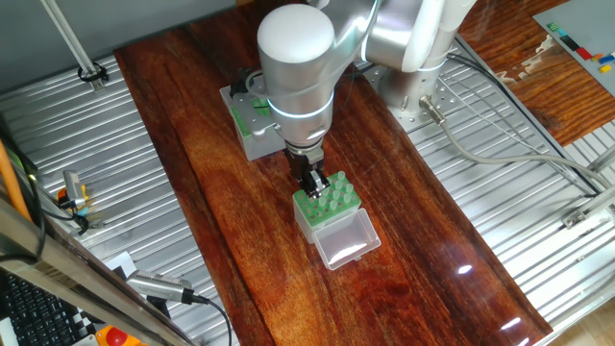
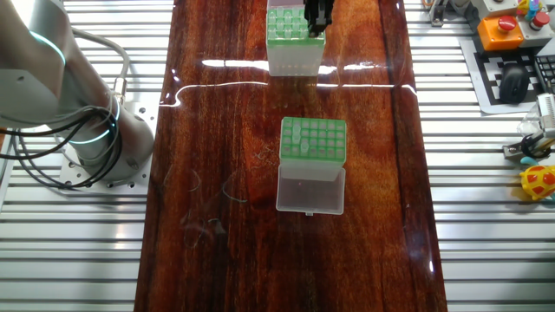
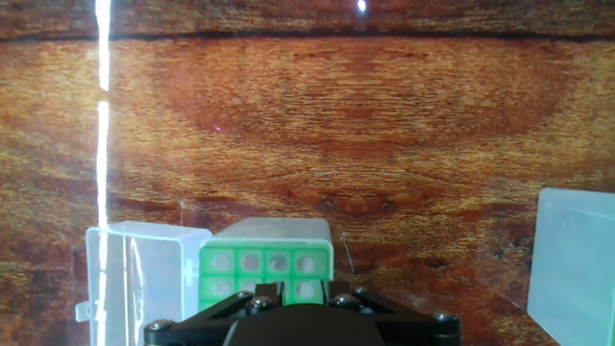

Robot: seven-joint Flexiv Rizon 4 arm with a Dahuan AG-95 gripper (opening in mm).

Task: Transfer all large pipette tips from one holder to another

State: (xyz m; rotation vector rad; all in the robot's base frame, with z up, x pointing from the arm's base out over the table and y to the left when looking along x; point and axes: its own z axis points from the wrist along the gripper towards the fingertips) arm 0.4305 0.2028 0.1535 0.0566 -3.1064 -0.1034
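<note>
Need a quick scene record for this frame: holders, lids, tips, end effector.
surface: wooden table
clear-sided holder, lid open, hanging from the holder's top edge
large pipette tips, standing in the clear-sided holder's green grid
grey-sided holder, lid open, set apart from the other holder
end effector, lowered at the clear-sided holder's top, among the tips
grip state: cannot tell
tip in grasp: cannot tell

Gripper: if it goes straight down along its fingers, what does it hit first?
Most likely the green top of the clear-sided holder, near its edge, or one of the large pipette tips there. The gripper hangs just over it; the gap is unclear.
</note>
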